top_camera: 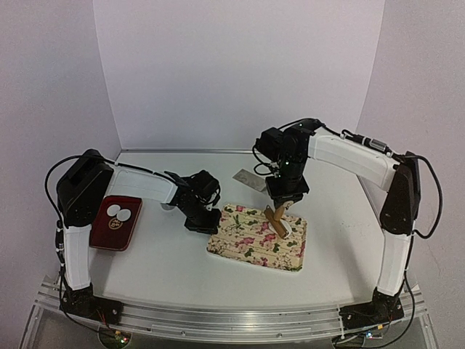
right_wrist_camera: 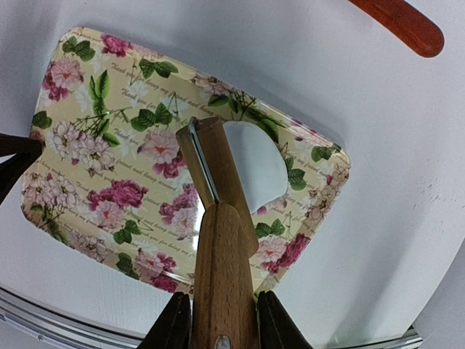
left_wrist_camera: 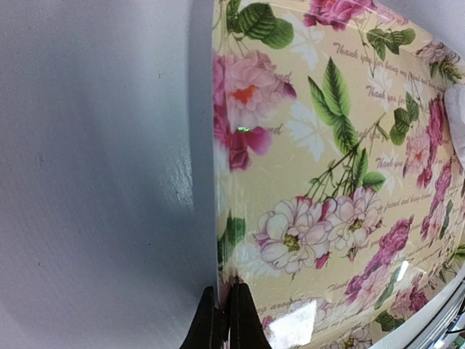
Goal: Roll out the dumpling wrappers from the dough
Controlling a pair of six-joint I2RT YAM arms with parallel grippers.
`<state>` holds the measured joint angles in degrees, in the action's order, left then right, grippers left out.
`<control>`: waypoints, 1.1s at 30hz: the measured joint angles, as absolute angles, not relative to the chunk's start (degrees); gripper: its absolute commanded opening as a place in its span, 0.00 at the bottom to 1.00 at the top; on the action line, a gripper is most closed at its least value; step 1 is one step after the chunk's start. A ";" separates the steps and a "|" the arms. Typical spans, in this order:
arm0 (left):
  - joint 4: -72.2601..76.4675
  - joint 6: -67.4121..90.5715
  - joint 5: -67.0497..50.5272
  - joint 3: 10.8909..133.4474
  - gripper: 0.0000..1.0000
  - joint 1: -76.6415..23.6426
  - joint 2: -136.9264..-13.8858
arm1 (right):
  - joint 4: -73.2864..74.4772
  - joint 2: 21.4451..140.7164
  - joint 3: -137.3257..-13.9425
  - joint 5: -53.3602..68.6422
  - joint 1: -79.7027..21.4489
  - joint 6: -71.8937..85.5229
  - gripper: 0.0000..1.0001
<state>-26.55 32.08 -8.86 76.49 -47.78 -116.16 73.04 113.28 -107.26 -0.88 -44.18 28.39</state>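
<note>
White counter (top_camera: 167, 269), two arms reaching in from the near edge. Floral tray (top_camera: 247, 243) sits mid-counter, slightly right of centre, lying flat. Red tray (top_camera: 131, 233) lies flat at the left, beside the left arm and well apart from the floral tray; it does not show in the right wrist view (right_wrist_camera: 399, 25).

Right hand (top_camera: 285, 198) is over the floral tray's far right part, fingers (right_wrist_camera: 174, 327) clamped on the wooden handle of a tool (right_wrist_camera: 218, 218). The tool has a metal strip along one side. It slants down from the hand toward the tray, its tip over the dough.

Left hand (top_camera: 203, 222) is low at the floral tray's left edge with its fingers (left_wrist_camera: 243, 320) pressed together. The tips meet right at the rim, and I cannot tell if they pinch it.

Dough (right_wrist_camera: 258, 163) is a thin white sheet on the right half of the floral tray, partly hidden behind the tool.

Wrappers (top_camera: 114, 211): two white discs side by side on the far end of the red tray, just beside each other.

A flat metal piece (top_camera: 247, 178) lies on the counter behind the floral tray, near the right hand.
</note>
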 measured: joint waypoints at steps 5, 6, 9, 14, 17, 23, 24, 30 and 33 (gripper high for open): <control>-26.59 32.36 -8.82 76.49 0.00 -47.86 -116.16 | 72.75 115.51 -107.35 -1.72 -44.18 27.72 0.00; -26.59 32.48 -8.84 76.49 0.00 -47.86 -116.16 | 72.65 115.97 -107.35 -1.80 -44.18 27.52 0.00; -26.61 32.72 -8.84 76.49 0.00 -47.86 -116.16 | 72.37 116.74 -107.35 -2.09 -44.18 27.08 0.00; -27.04 32.88 -8.84 76.85 0.00 -47.86 -116.32 | 71.97 116.98 -107.16 -2.16 -44.14 26.69 0.00; -27.13 32.88 -8.84 76.93 0.00 -47.86 -116.37 | 71.60 117.01 -106.70 -2.28 -44.12 26.54 0.00; -27.90 32.87 -8.85 77.57 0.00 -47.88 -116.67 | 71.34 117.01 -106.48 -2.13 -44.07 26.34 0.00; -27.93 32.88 -8.86 77.59 0.00 -47.88 -116.69 | 71.32 117.01 -106.48 -2.07 -44.06 26.30 0.00; -28.63 32.86 -8.88 78.27 0.00 -47.86 -117.05 | 70.95 117.01 -106.20 -1.61 -43.93 25.96 0.00; -29.17 32.86 -8.89 78.69 0.00 -47.86 -117.28 | 70.52 117.00 -105.82 -1.63 -43.90 25.67 0.00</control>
